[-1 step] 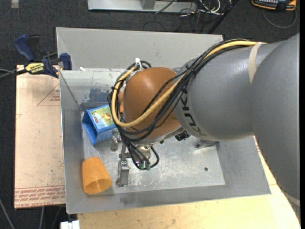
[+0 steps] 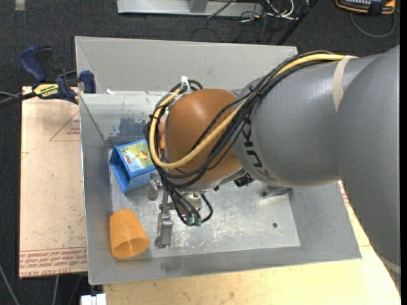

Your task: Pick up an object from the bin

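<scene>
My gripper [image 2: 159, 208] hangs below the arm's wrist, low over the left half of the bin floor. It is open: one fingertip [image 2: 164, 232] stands just right of the orange cup and the other sits by the blue box's lower right corner. Only bare floor shows between the fingers. The orange plastic cup [image 2: 127, 234] lies on its side at the front left, apart from the fingertip. The blue box [image 2: 132, 162], with a yellow and green picture on top, lies against the left wall, its right end hidden under the wrist.
The arm and its wrist cover reach in from the right and hide the middle and back of the bin. Bare grey floor shows at the front right.
</scene>
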`<state>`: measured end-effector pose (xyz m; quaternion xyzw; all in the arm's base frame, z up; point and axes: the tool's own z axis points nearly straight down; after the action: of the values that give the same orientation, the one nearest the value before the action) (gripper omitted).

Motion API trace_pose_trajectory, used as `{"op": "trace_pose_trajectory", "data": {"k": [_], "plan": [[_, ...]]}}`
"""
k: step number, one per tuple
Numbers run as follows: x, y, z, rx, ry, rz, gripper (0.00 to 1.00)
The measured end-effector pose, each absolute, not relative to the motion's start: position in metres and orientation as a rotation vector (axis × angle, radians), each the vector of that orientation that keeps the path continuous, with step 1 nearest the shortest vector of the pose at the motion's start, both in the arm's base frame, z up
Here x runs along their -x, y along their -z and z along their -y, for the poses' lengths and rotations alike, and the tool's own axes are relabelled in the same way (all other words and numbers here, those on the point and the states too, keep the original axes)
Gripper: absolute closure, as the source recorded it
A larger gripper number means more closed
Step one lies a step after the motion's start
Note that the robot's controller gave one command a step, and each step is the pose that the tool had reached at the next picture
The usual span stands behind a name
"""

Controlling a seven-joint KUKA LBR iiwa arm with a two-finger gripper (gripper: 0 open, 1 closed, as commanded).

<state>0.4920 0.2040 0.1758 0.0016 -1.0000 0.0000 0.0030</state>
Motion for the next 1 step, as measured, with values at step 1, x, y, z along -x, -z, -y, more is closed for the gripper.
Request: {"op": "trace_pose_trajectory", "data": {"k": [1], "plan": [[-0.4940,-0.1780,-0.2036,-0.017,0.002,3.141,0.00]]}}
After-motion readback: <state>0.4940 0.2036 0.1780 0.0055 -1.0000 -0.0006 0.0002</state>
